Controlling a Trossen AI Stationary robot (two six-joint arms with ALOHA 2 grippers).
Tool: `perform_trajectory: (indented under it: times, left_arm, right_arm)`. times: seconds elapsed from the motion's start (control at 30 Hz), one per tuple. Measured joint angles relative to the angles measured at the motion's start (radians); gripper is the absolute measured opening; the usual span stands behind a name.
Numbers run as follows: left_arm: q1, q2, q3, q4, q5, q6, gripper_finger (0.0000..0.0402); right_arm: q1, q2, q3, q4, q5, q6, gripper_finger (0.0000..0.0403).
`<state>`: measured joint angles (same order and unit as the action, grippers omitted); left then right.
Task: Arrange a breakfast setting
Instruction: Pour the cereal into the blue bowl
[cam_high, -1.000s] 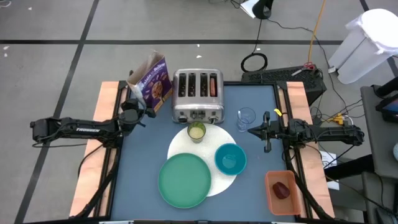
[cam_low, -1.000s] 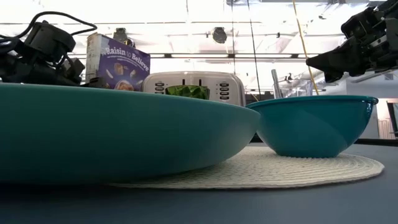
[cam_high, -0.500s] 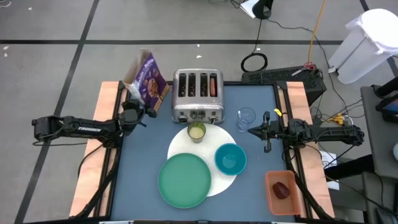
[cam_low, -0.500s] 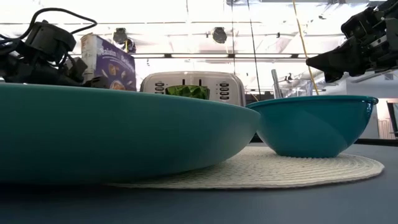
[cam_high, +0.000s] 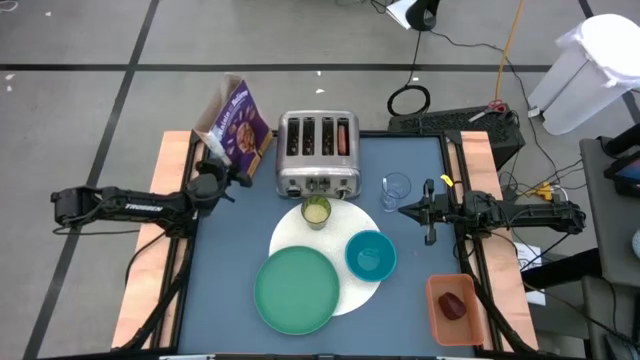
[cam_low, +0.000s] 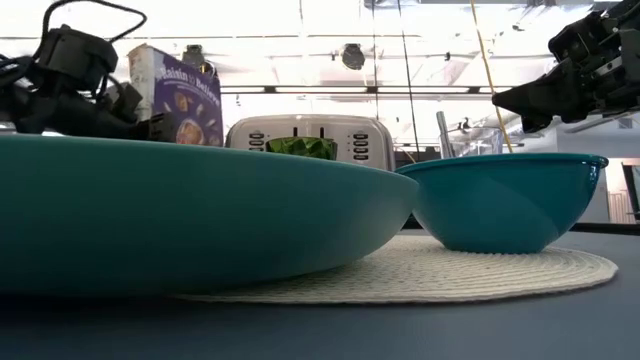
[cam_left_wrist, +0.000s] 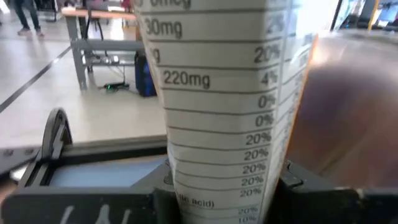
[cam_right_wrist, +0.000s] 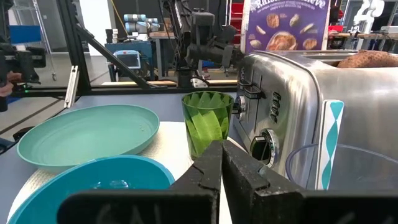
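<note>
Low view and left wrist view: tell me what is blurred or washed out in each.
Low view: the green plate fills the near foreground, soft and out of focus; bright ceiling lights wash out the room behind the toaster. Left wrist view: the cereal box sits close, its nutrition print readable; the surface to the right of it is blurred.

The cereal box (cam_high: 232, 125) has turned and shifted. A second ago it stood near the toaster (cam_high: 318, 153), its purple front facing across the counter; now it sits further left and farther back, angled so its narrow side panel fills the left wrist view. The left gripper (cam_high: 222, 166) has narrowed its fingers onto the box's lower edge; a second ago they were spread wide. In the low view, that arm sits a little higher, and the box shows more of its side.
</note>
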<state>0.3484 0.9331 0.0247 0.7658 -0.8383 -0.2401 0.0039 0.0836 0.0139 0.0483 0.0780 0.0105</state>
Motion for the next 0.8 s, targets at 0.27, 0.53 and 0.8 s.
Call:
perform_trajectory:
  times: [0.27, 0.53, 0.8]
  left_arm:
    - [-0.001, -0.031, 0.110, 0.016, -0.002, 0.144, 0.0112]
    - [-0.001, -0.044, 0.291, 0.013, -0.003, 0.347, 0.0111]
    - [-0.007, -0.044, 0.470, -0.037, -0.003, 0.452, 0.0111]
  right_arm:
    - [0.000, 0.000, 0.000, 0.000, 0.000, 0.006, 0.0006]
    - [0.000, 0.000, 0.000, 0.000, 0.000, 0.007, 0.0006]
    - [0.000, 0.000, 0.000, 0.000, 0.000, 0.007, 0.0006]
